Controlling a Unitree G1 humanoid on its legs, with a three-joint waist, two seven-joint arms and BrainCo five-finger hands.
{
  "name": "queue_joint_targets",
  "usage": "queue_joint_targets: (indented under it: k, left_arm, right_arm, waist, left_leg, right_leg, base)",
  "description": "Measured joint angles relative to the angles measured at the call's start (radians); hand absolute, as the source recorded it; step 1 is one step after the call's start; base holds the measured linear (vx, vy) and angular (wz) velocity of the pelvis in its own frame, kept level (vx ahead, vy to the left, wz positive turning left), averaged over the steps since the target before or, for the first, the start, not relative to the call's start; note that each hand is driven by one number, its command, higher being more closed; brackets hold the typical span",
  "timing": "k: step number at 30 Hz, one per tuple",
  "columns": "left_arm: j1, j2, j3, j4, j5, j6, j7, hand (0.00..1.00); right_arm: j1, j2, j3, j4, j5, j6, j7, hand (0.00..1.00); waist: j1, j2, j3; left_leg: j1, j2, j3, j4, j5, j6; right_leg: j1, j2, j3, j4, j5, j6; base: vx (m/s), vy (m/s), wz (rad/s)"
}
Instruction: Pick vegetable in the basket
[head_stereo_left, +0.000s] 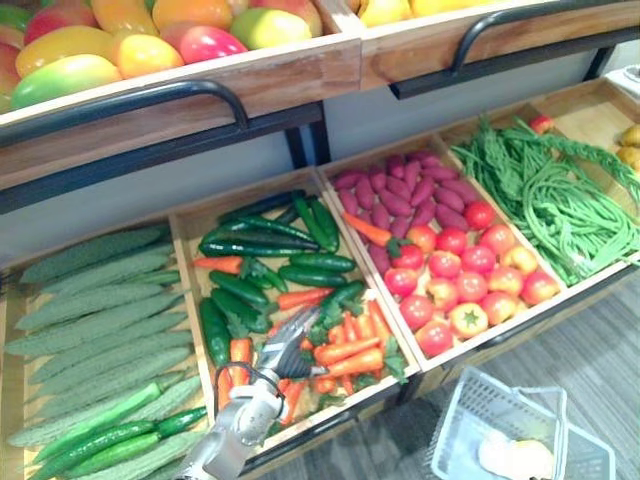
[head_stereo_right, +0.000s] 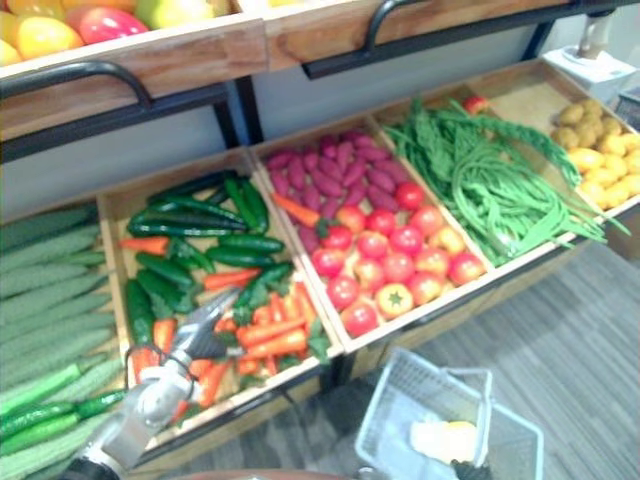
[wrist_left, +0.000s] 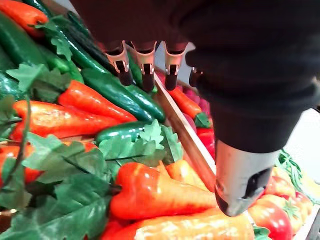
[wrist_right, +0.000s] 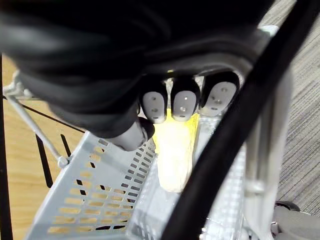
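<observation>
The left hand hangs over the second crate from the left on the bench, palm down and holding nothing. Its fingers are straight and held side by side, with the thumb set apart from them. None of them touches a vegetable.

Right under the palm and thumb lies a heap of carrots with green leafy tops. Just past the fingertips lie the dark green cucumbers, piled toward the back of the same crate. No carrot or cucumber is in the hand; all lie in the crate.

Beyond the thumb side of the left hand, across the wooden divider, are red tomatoes with purple sweet potatoes behind them, and further that way a pile of green beans. On the hand's other side lie long bumpy gourds. On the shelf above sit mangoes.

The right hand is held low in front of the bench, over the grey floor. Its fingers are curled in over the handle of a pale plastic basket, which hangs straight below it. In the bottom of the basket, directly under the curled fingertips, lies one pale yellow piece of produce. I cannot tell what kind it is.
</observation>
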Motion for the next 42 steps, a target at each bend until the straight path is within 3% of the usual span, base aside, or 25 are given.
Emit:
queue_joint_targets:
  k: [22, 30, 42]
  left_arm:
    - [-0.114, -0.076, -0.141, 0.016, 0.019, 0.000, -0.022, 0.00]
    - [-0.171, -0.134, -0.136, 0.139, 0.058, 0.036, -0.018, 0.00]
    - [-0.197, -0.137, -0.102, 0.235, 0.127, 0.070, 0.002, 0.00]
  right_arm:
    - [0.056, 0.022, -0.030, -0.079, 0.001, 0.006, -0.023, 1.00]
    - [0.060, 0.022, -0.028, -0.098, 0.000, 0.013, -0.025, 1.00]
    - [0.055, 0.022, -0.010, -0.099, 0.000, 0.015, -0.031, 1.00]
  waist:
    - [0.003, -0.004, 0.003]
    - [0.002, -0.003, 0.001]
    - [0.003, -0.007, 0.004]
  left_leg:
    - [-0.016, 0.009, 0.135, -0.005, -0.019, -0.007]
    - [-0.019, 0.008, 0.178, -0.001, -0.018, -0.005]
    - [-0.018, 0.015, 0.200, -0.001, -0.018, -0.006]
  right_leg:
    - [-0.098, 0.000, 0.070, 0.066, 0.013, 0.001]
    - [-0.131, 0.004, 0.110, 0.070, 0.026, 0.001]
    - [-0.139, 0.014, 0.119, 0.054, 0.041, -0.003]
  base:
    - [-0.07, 0.010, -0.09]
    - [-0.01, 0.016, -0.14]
    - [-0.01, 0.005, -0.05]
